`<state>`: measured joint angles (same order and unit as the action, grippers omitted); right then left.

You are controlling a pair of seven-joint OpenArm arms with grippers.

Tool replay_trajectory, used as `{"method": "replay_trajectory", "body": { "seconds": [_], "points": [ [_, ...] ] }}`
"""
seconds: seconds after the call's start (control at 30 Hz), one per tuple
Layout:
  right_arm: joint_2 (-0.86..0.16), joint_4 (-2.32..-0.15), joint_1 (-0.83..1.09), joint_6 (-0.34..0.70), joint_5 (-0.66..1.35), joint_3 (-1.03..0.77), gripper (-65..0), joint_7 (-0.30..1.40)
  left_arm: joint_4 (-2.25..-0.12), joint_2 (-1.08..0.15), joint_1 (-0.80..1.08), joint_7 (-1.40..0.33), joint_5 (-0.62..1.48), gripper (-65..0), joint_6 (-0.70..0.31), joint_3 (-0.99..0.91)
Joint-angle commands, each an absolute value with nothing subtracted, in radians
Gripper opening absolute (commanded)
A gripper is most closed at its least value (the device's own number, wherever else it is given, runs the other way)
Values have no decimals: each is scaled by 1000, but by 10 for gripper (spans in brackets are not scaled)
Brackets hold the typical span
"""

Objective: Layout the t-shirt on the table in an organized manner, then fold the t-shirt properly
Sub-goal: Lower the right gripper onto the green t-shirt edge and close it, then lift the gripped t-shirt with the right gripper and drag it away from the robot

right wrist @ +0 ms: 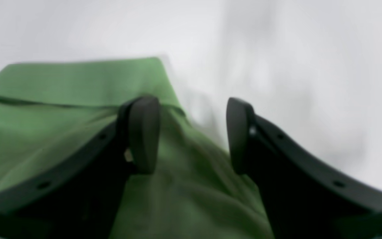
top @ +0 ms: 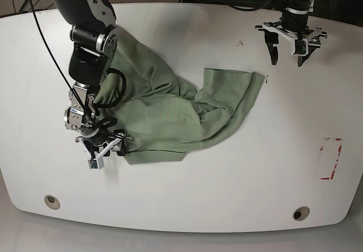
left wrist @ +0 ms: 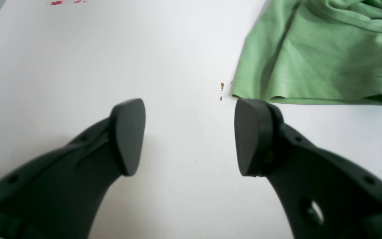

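Two pincers stand spread: the left pincer point(left wrist: 190, 136) over bare counter point(left wrist: 78, 66), the right pincer point(right wrist: 193, 135) straddling the crumpled t-shirt point(top: 187, 113) at its edge, mid-counter. Best pinch one hem corner and draw outward, smoothing folds.

Quick count: one t-shirt point(top: 170, 113), green, the only cloth around. One white table point(top: 227, 184) with two round grommet holes, one point(top: 51, 201) near the front left and one point(top: 301, 213) front right. One red-marked rectangle point(top: 330, 158). Two arms, so two end effectors: left end effector point(top: 289, 59) and right end effector point(top: 105, 152).
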<state>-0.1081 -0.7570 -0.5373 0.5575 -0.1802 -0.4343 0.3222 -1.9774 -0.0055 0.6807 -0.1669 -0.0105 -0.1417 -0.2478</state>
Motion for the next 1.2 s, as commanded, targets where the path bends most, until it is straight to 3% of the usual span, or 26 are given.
{"method": "replay_trajectory", "body": {
  "seconds": [0.0, 0.73, 0.83, 1.0, 1.17],
  "points": [
    [-114, -773, -556, 575, -171, -435, -338, 302, -1991, -8, 685, -143, -12, -251, -137, -249],
    [-99, -771, -478, 585, -171, -430, -357, 259, -1991, -7, 685, -145, -12, -251, -137, -249],
    [-84, -771, -478, 585, -174, -429, -431, 255, -1991, -7, 685, -147, -12, -251, -137, -249],
    [-81, -771, -479, 585, -177, -427, -639, 257, -1991, -4, 688, -147, -10, -250, -137, -240],
    [-79, -780, -483, 585, -177, -427, -645, 259, -1989, -8, 693, -147, -10, -250, -137, -191]
  ]
}}
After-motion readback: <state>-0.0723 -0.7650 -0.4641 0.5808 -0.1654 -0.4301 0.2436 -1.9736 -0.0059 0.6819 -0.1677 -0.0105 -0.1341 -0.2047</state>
